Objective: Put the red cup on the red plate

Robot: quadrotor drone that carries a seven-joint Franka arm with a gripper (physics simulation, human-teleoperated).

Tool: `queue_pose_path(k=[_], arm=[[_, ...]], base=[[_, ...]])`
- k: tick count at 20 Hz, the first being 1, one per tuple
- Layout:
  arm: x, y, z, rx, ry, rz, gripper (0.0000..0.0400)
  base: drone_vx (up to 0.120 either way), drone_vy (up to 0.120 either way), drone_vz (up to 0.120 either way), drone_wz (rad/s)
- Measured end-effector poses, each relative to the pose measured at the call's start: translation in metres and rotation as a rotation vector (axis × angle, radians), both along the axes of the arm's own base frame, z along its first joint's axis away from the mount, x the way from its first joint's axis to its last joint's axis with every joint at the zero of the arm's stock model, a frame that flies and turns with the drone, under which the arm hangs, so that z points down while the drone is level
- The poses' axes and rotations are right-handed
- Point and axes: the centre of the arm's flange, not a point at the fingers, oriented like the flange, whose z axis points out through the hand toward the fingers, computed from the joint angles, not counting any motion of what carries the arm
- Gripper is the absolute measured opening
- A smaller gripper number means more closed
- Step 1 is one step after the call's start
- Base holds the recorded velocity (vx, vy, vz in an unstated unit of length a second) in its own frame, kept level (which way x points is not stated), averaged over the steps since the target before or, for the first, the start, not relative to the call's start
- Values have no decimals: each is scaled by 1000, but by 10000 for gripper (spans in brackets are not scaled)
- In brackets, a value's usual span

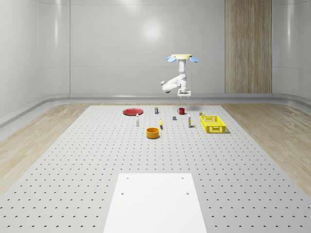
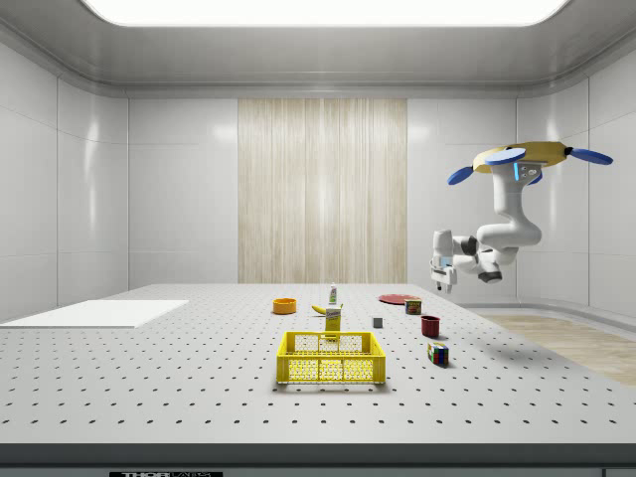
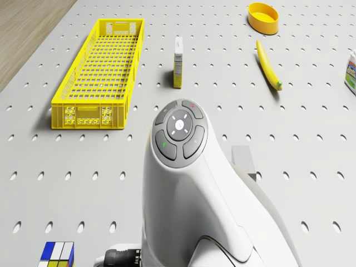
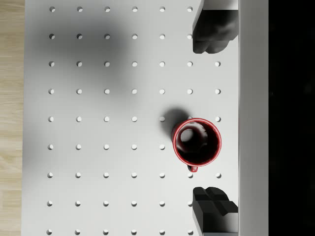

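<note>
In the whole-scene view the drone (image 1: 182,58), a tan disc with blue rotors, hovers right of centre in the upper half of the frame over the far part of the perforated grey table (image 1: 73,160), its white arm bent down so the gripper (image 1: 184,92) hangs above the small red cup (image 1: 181,111); the flat red plate (image 1: 132,111) lies on the table well to the cup's left, with an orange round bowl (image 1: 153,132) and a yellow mesh crate (image 1: 213,124) nearer the camera. In the side view the drone (image 2: 527,159) floats at the upper right and the gripper (image 2: 442,280) hangs above and a little right of the cup (image 2: 430,325), which stands upright right of centre; the plate (image 2: 394,298) shows behind it, and a multicoloured puzzle cube (image 2: 437,353) sits just beside the cup, lower in the frame. In the drone view the white arm (image 3: 194,189) fills the lower centre, with the crate (image 3: 103,72) at upper left, a yellow banana (image 3: 267,64) and the bowl (image 3: 263,17) at upper right. In the wrist view the dark fingers (image 4: 214,32) stand wide apart at the top and bottom edges right of centre, holding nothing, and the cup (image 4: 197,141) sits upright on the table between them in the frame, well below them.
</note>
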Motion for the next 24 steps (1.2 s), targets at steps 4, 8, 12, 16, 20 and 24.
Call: queue_pose_path(k=[4,8,12,16,20,24], arm=[[0,0,0,-5,0,0,400],[0,-1,0,-7,0,0,400],[0,-1,0,-8,0,0,400],[0,-1,0,-8,0,0,400],[0,-1,0,-9,0,0,400],[0,-1,0,-9,0,0,400]], base=[[120,0,-120,0],[40,-40,-120,0],[0,0,-120,0],[0,80,-120,0],[0,-60,-100,0],[100,0,0,0]])
